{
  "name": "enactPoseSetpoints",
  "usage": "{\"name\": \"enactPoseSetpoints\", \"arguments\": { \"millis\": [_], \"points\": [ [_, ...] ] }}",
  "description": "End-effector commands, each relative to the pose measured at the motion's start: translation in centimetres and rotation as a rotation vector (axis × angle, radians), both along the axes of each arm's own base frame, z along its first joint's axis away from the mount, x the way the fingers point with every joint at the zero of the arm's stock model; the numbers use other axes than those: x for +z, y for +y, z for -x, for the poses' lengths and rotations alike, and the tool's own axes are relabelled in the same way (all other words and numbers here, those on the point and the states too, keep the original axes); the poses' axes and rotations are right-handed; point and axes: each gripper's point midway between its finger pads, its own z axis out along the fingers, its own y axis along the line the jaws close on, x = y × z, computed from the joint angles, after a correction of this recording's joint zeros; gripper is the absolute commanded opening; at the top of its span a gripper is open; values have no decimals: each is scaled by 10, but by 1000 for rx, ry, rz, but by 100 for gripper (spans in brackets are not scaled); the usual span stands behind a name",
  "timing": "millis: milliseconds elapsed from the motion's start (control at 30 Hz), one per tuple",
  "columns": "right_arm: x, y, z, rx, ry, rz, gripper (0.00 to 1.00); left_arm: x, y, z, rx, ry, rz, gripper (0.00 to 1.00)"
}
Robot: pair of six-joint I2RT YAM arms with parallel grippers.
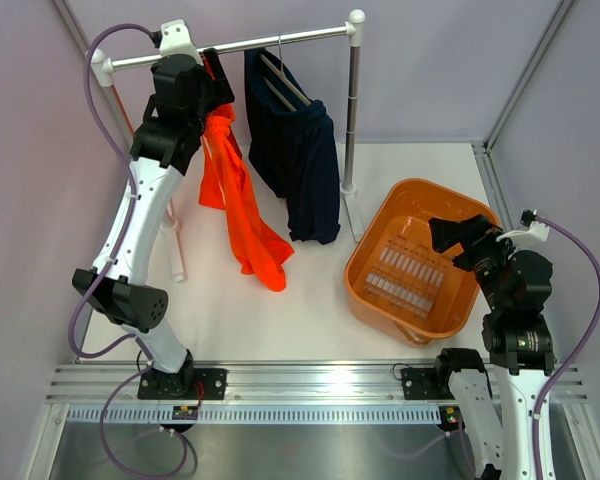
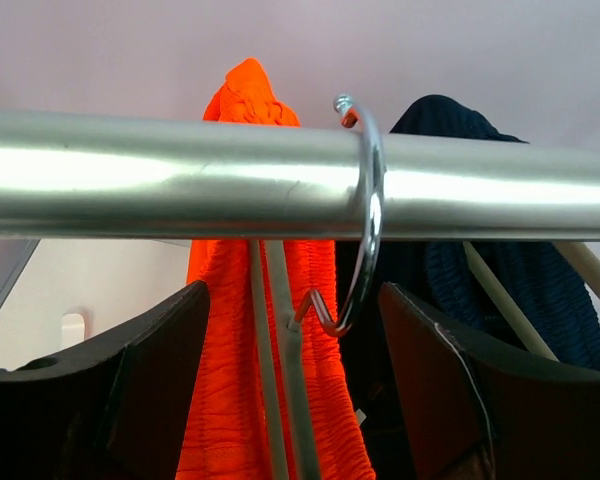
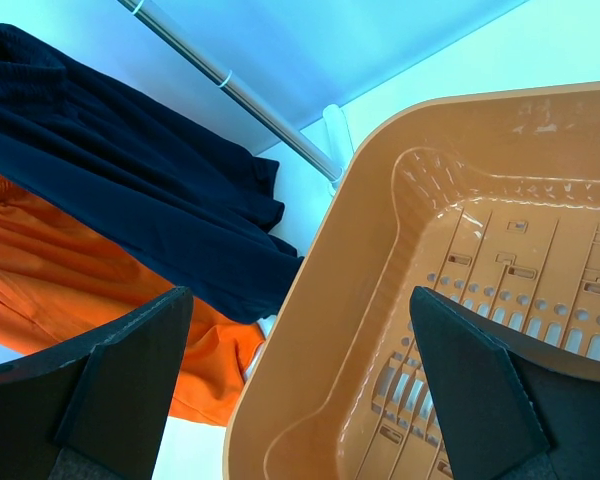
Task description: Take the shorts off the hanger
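Orange shorts (image 1: 242,200) hang from a grey hanger (image 2: 280,380) whose metal hook (image 2: 372,200) sits over the steel rail (image 1: 270,42). Dark navy shorts (image 1: 302,150) hang on a second hanger to their right. My left gripper (image 1: 216,92) is open at the rail, just below it. In the left wrist view the left gripper (image 2: 292,335) has one finger on each side of the hanger's neck and the orange waistband (image 2: 225,380), not touching them. My right gripper (image 1: 443,232) is open and empty over the orange basket (image 1: 365,255).
The rail (image 2: 180,185) stands on an upright post (image 1: 352,110) with its foot between the navy shorts and the basket. In the right wrist view the basket (image 3: 380,300) fills the right side, with the navy shorts (image 3: 130,200) and orange shorts (image 3: 80,300) to its left. Walls close in left, right and behind.
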Motion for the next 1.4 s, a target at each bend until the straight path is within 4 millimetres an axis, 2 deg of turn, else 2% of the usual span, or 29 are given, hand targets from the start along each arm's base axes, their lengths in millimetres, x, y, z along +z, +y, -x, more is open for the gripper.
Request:
{"name": "enactPoseSetpoints", "arguments": {
  "millis": [0,67,200,500,667,733,833,867,1000,1233,1367],
  "points": [
    [14,-1,2,-3,-41,20,99,28,1,0,-18,-71,37,72],
    [13,-2,2,-6,-41,23,99,28,1,-1,-21,-72,35,70],
    [10,-2,1,-6,-32,23,99,26,-1,-3,-36,-66,35,60],
    [10,-3,2,-10,-32,24,99,15,-1,-7,-32,-38,34,60],
    [10,-2,2,-9,-32,25,99,17,-2,-7,-37,-44,40,61],
    [8,-3,2,-11,-27,27,99,17,-3,-8,-40,-47,38,56],
    [9,-3,1,-10,-29,25,99,19,-4,-7,-51,-49,33,39],
    [8,-3,1,-10,-29,25,99,19,-5,-7,-54,-49,34,28],
    [9,-3,1,-10,-30,25,99,27,-5,-1,-71,-63,31,0],
    [11,-2,1,-4,-35,26,99,73,0,23,-88,-146,24,0],
    [11,-1,0,-1,-35,23,99,85,2,35,-94,-170,27,0]
  ]
}}
